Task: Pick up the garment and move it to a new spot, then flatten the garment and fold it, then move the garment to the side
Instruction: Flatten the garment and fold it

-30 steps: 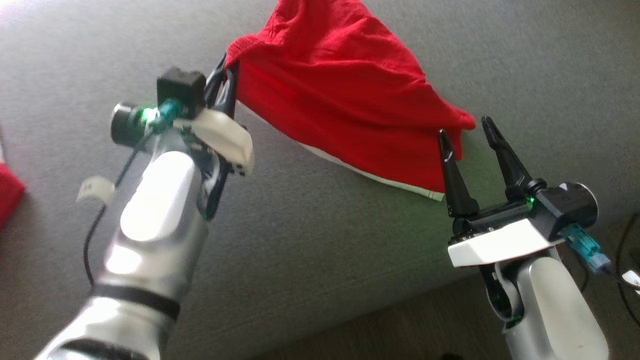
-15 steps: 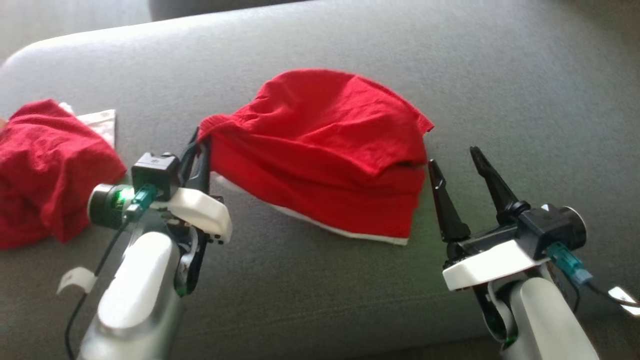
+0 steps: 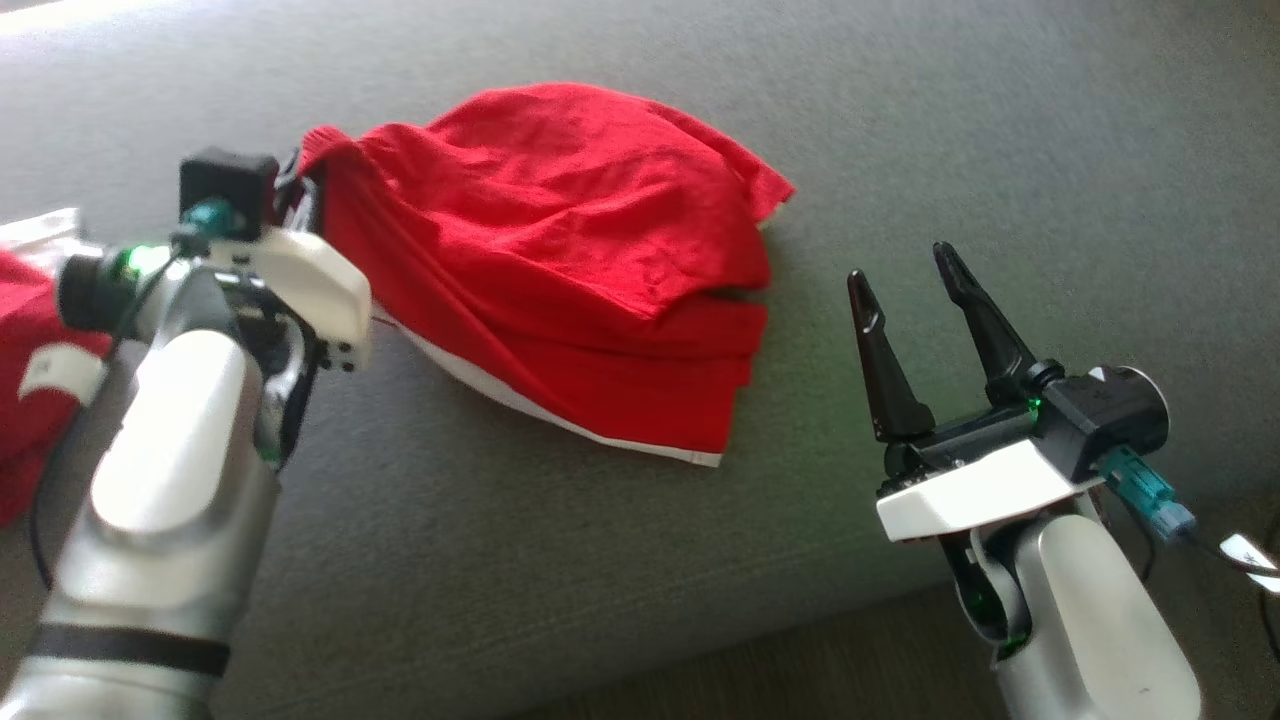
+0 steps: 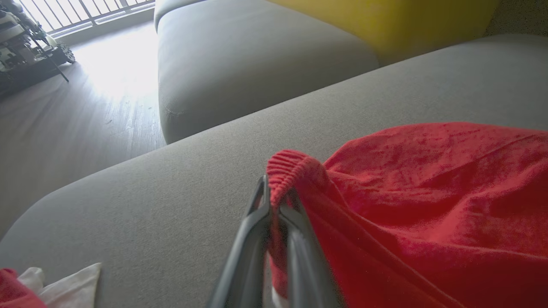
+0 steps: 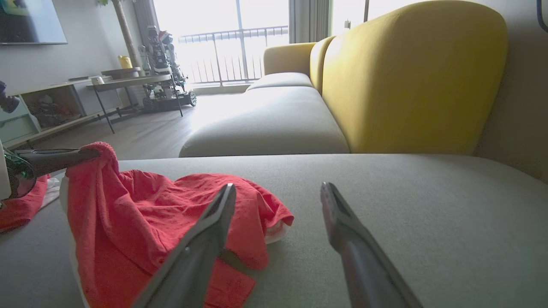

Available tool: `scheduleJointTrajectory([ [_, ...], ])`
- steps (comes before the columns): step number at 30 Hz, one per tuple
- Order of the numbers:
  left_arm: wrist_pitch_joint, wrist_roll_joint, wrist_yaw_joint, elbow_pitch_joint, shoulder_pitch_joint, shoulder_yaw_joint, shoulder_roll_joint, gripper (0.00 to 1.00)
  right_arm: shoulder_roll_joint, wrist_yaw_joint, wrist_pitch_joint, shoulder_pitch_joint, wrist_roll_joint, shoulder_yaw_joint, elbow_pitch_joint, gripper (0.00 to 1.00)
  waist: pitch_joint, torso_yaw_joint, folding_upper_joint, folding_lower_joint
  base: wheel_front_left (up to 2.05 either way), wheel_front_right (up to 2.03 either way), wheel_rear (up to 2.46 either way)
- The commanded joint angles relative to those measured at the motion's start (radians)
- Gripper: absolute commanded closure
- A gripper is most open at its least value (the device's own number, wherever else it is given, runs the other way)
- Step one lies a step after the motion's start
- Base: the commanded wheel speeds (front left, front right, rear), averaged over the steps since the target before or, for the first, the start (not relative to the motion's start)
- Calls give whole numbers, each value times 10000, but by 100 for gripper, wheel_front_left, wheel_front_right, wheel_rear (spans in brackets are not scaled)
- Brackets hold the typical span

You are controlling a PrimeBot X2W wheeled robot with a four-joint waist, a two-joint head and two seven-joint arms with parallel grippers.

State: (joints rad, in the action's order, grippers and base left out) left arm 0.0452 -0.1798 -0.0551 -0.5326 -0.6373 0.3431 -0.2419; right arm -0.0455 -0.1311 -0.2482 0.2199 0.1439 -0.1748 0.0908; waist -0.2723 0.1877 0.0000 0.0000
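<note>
At the ribbed corner, the left gripper [image 4: 276, 199] is clamped on the red knit garment [image 3: 560, 260], holding it raised. The rest lies crumpled on the grey woven sofa seat [image 3: 500, 560], its long axis toward the right gripper [image 3: 903, 272], which has its 2 fingers spread wide and empty. A yellow backrest [image 5: 411, 77] stands behind.

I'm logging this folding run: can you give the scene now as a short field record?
Surface: grey sofa cushion
Garment: red garment, ribbed edge lifted, rest lying on the cushion
Left hand: shut on the ribbed edge
Right hand: open, beside the garment, apart from it
Also: second red cloth at the far left
</note>
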Motion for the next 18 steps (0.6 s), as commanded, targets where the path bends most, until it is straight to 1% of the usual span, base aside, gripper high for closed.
scheduleJointTrajectory([
  [1, 111, 48, 30, 78, -408, -341, -414, 100, -47, 4, -109, 265, 85, -269, -295, 0, -349, 354, 0, 0, 0, 0, 0],
  [2, 324, 17, 79, -218, -499, -322, -428, 76, -47, 4, -115, 291, 111, -271, -273, 0, -384, 391, 0, 0, 0, 0, 0],
  [3, 572, -31, 150, -553, -566, -306, -454, 47, -47, 4, -120, 312, 128, -277, -250, 0, -405, 417, 0, 0, 0, 0, 0],
  [4, 690, -73, 205, -811, -647, -304, -472, 0, -47, 4, -124, 331, 142, -282, -229, 0, -416, 437, 0, 0, 0, 0, 0],
  [7, 502, -139, 114, -1317, -781, -393, -496, 0, -47, 4, -130, 380, 181, -272, -207, 0, -385, 443, 0, 0, 0, 0, 0],
  [10, 106, -269, 109, -1613, -790, -467, -438, 0, -47, 4, -132, 379, 177, -246, -253, 0, -261, 276, 0, 0, 0, 0, 0],
  [15, -638, -521, 129, -1695, -770, -647, -398, 0, -47, 4, -133, 292, 39, -142, -260, 0, 35, -209, 0, 0, 0, 0, 0],
  [18, -966, -697, 120, -1505, -643, -771, -383, 0, -47, 4, -134, 250, -127, -90, -242, 0, 257, -572, 0, 0, 0, 0, 0],
])
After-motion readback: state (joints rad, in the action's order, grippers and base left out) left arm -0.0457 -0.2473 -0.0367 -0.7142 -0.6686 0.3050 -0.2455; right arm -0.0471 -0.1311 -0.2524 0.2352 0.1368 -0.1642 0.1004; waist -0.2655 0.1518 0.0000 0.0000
